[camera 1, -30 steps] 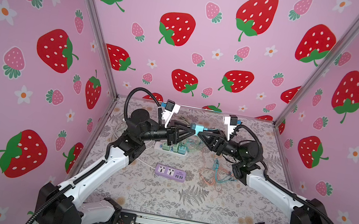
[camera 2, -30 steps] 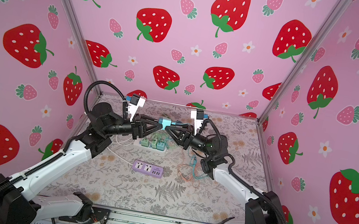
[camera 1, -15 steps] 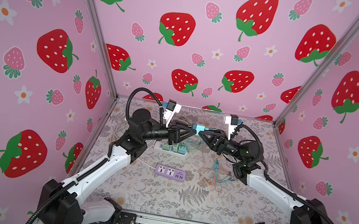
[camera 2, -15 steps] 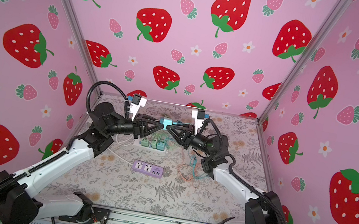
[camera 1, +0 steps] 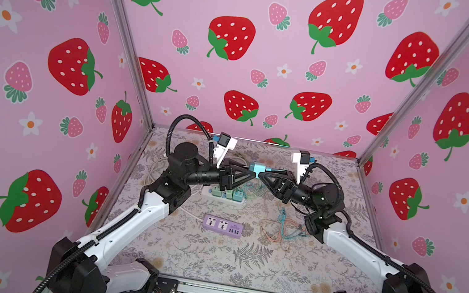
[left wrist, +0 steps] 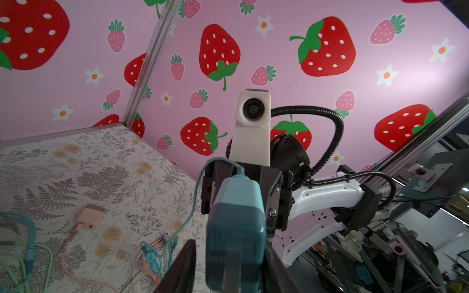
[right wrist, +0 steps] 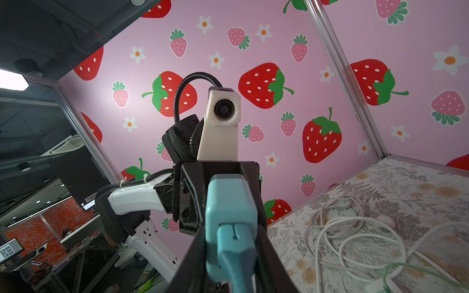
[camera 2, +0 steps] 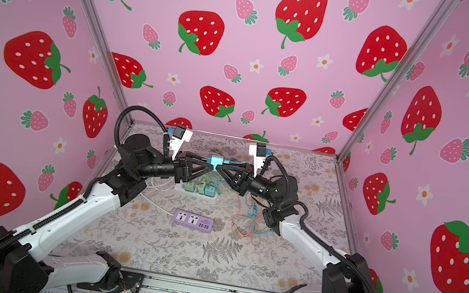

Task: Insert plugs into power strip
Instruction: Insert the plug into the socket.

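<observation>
Left end effector loosened; wrist shows plug prongs.

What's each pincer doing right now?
Left pincer: open, loose around the teal-blue plug, gap on one side.
Right pincer: shut on the teal-blue plug.
</observation>
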{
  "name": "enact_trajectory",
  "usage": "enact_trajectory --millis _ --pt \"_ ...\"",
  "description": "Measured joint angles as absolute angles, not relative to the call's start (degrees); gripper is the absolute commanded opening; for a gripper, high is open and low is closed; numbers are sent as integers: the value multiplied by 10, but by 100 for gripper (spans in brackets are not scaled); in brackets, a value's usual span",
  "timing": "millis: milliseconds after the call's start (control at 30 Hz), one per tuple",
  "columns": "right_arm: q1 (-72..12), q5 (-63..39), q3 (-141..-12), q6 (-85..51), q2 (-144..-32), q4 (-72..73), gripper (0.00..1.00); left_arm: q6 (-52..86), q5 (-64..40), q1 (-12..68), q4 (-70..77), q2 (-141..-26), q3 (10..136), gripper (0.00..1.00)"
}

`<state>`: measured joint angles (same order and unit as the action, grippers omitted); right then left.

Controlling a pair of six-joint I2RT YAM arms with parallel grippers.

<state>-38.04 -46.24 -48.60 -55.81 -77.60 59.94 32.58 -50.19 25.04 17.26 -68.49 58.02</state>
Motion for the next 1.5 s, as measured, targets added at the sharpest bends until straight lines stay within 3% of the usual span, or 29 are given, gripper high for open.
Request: enact_trajectory --millis 333,567,1033,1167,1233,1500 --pt "-374 -450 -486 -526 -757 545 0 321 -495 244 131 -678 580 55" --pt "-373 -420 -511 -424 -739 381 0 283 -456 223 38 -596 554 55" --pt "-419 -322 -667 -166 -744 -19 0 284 -196 216 -183 -515 440 51" --pt "-445 -302 -695 -111 -751 -87 0 314 -139 216 -212 -517 401 49" --pt "-455 -293 -706 -82 -761 -115 0 329 -110 216 -224 -524 388 43" --pt "-470 -258 -756 0 -833 -198 0 353 -69 216 -218 -552 323 43"
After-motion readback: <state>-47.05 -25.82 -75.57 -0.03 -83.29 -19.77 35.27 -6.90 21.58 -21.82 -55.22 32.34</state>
